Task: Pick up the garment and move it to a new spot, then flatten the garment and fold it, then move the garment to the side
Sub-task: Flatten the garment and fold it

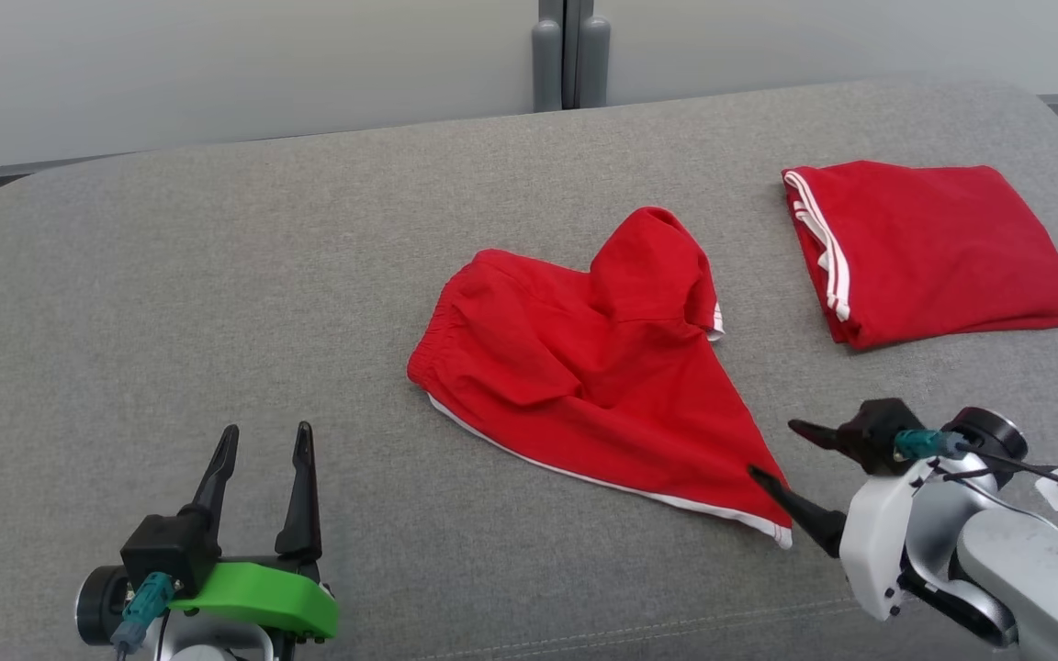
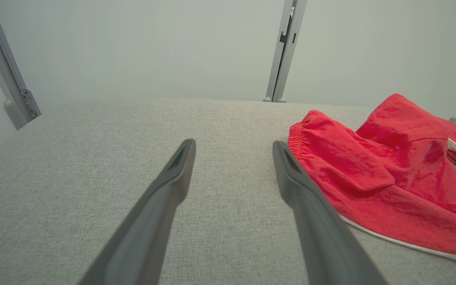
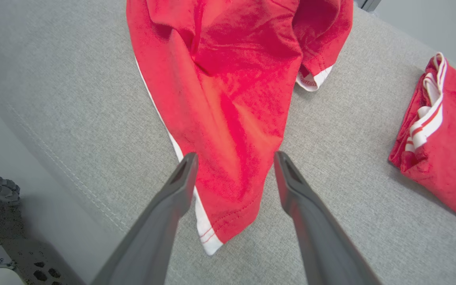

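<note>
Garment (image 1: 584,367) lies rumpled, one leg doubled over itself; left gripper (image 1: 269,429) and right gripper (image 1: 771,447) gape empty.

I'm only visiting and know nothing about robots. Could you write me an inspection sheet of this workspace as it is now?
Surface: grey woven fabric tabletop, smooth.
Job's things: crumpled red shorts with white trim, mid-surface, not yet flattened.
Clutter: folded red garment with white stripes, far right, apart from the shorts.
Grippers: left gripper open over bare fabric; right gripper open, fingers either side of the shorts' near corner.
Cables: teal plug at each wrist; thin dark lead at the right one.
Surroundings: pale wall, grey upright post.
</note>
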Available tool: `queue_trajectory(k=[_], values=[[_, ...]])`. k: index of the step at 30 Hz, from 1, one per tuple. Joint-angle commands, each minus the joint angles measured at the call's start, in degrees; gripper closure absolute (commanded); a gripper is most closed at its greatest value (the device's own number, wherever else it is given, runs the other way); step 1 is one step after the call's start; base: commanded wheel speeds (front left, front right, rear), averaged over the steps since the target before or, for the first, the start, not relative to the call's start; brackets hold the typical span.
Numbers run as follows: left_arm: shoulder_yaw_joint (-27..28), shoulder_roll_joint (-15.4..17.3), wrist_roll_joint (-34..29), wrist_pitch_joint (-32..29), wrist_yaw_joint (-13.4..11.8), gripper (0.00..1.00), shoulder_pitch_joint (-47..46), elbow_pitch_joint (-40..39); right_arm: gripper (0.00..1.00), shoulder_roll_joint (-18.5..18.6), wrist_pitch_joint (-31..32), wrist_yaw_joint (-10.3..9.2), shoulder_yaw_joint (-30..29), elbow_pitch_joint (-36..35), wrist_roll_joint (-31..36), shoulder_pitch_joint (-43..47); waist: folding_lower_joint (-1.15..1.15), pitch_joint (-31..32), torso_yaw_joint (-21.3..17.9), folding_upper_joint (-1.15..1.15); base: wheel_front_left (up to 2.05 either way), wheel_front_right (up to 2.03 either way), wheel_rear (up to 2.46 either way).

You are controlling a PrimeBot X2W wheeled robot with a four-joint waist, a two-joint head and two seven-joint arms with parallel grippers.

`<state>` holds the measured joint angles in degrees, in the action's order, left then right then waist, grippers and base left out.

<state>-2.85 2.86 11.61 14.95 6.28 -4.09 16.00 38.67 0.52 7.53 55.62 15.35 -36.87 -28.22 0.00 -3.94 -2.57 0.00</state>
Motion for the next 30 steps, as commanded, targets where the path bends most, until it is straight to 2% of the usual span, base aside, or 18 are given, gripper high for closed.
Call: queue_trajectory(k=[1,6,11,19,25,30], values=[[0.05,0.1,0.05,0.25,-0.13,0.0,0.15,-0.31,0.0,0.54,-0.59,-0.1,-1.03,-0.46,-0.53,0.93,0.0,0.0,-0.69,0.0,0.0,0.0,0.0],[0.24,0.1,-0.04,0.25,-0.12,0.0,0.28,-0.49,0.0,0.64,-2.94,-0.09,-7.96,-1.06,-2.03,3.96,0.0,-0.53,-2.13,0.0,0.0,0.0,0.0],[0.28,0.11,-0.46,0.25,0.17,0.0,-0.36,-0.25,0.0,-1.75,-5.12,-0.09,-15.08,0.99,-0.87,8.14,0.0,-1.28,-3.13,0.0,0.0,0.0,0.0],[0.79,0.14,-1.32,0.24,0.67,0.0,-1.6,0.01,0.0,-10.54,-13.47,-0.09,-29.51,4.18,2.36,14.97,0.0,-1.99,-4.64,0.0,0.0,0.0,0.0],[-0.04,1.93,-1.69,0.25,1.03,0.0,-3.98,1.75,0.0,-17.45,-14.79,-0.08,-32.68,4.16,6.34,17.18,0.0,-2.72,-6.43,0.0,0.0,0.0,0.0],[-2.46,4.05,-1.58,0.25,1.16,0.0,-6.74,4.53,0.0,-18.56,-14.63,-0.08,-32.36,4.3,7.23,16.01,0.0,-3.34,-7.44,0.0,0.0,0.0,0.0]])
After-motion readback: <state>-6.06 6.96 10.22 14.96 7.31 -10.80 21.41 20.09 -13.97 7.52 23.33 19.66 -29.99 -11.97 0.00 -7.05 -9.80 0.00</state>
